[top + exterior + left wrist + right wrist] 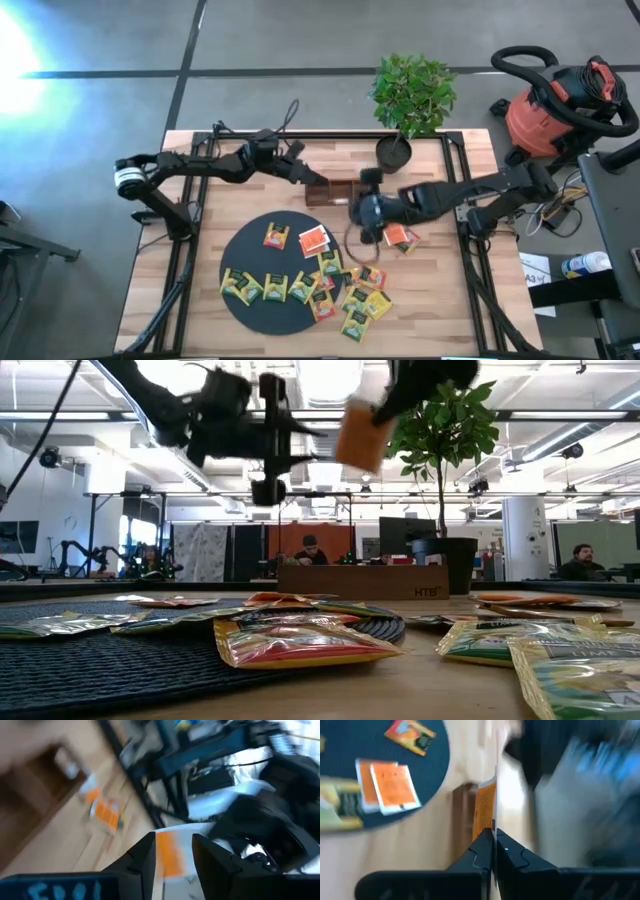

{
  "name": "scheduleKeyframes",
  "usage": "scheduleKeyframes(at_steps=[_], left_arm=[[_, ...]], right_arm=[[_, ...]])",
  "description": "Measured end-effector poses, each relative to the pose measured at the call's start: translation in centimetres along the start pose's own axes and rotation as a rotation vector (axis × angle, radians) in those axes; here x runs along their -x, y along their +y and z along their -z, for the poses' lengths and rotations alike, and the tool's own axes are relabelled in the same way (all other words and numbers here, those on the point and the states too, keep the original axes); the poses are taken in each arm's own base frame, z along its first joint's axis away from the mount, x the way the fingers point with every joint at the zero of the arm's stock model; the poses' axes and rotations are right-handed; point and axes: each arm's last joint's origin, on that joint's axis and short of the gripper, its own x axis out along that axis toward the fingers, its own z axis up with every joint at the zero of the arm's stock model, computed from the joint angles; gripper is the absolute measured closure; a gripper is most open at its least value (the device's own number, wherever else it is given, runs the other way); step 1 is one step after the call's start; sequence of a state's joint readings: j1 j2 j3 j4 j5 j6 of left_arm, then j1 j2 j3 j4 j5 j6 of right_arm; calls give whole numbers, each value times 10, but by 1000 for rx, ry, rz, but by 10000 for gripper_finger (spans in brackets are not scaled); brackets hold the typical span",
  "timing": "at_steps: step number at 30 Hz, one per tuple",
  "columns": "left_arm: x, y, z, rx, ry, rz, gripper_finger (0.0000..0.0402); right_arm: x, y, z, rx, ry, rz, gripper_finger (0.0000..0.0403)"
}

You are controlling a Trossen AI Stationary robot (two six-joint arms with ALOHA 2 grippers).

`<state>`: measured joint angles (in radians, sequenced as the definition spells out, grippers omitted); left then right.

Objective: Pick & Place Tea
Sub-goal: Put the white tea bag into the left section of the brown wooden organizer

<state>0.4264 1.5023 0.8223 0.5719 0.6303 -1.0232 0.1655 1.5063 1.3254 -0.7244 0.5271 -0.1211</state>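
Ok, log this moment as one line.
right gripper: shut on orange paper tea sachet, above small brown wooden box | left gripper: open, beside box | other sachets: some on black round mat, some on bare table

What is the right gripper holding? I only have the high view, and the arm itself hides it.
Observer: The right wrist view shows the right gripper shut on an orange tea sachet, held edge-on.
Operator: Is it off the table?
Observer: Yes. In the low view that sachet hangs well above the wooden box.
Operator: And the left gripper?
Observer: Its own wrist view shows the left gripper open, fingers apart.
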Motion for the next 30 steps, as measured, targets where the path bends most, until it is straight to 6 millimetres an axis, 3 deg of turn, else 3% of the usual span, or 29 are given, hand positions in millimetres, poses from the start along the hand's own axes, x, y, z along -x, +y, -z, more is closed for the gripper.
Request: scheduleKeyframes(at_steps=[4,8,13,21,25,30], left_arm=[[2,-20,6,-212,-94,-22,278],[0,-37,21,-468,-164,-144,278],[-10,-45,51,-737,-112,-421,278],[-21,-64,92,-961,-191,-692,278],[-21,-67,97,-1012,-239,-788,278],[-19,-69,93,-1007,-316,-896,278]], right_arm=[[-21,-24,21,-548,191,-184,394],[-37,-40,35,-860,318,-318,394],[-43,-56,36,-1039,304,-384,394],[-55,-91,26,-1281,85,-362,394],[-66,-105,22,-1383,-15,-330,394],[-83,-105,18,-1461,-50,-332,394]])
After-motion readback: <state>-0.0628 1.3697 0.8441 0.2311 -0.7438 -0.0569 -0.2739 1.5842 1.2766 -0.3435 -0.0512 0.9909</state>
